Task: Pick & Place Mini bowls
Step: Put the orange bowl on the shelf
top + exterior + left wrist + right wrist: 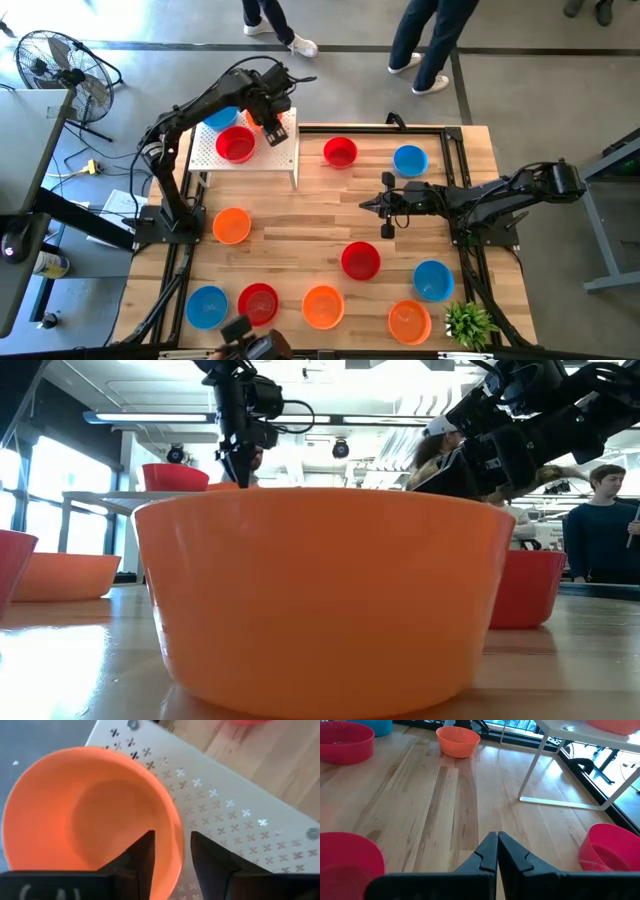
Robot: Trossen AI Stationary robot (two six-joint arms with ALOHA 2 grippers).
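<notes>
My left gripper (268, 122) hangs over the white perforated stand (280, 158), pointing steeply down. In the left wrist view it (172, 850) is open, one finger over the inside of an orange mini bowl (85, 815) and one outside, astride its rim; a gap shows on both sides. The bowl sits upright on the stand's top (225, 810), at its edge. A red bowl (237, 144) and a blue bowl (220, 118) also stand there. My right gripper (385, 205) waits shut above the table's middle (497, 842), holding nothing.
Several more bowls stand on the wooden table: three red (360, 260), three blue (433, 280) and three orange (323, 307). A small green plant (470, 325) is at the near right corner. People stand beyond the far edge.
</notes>
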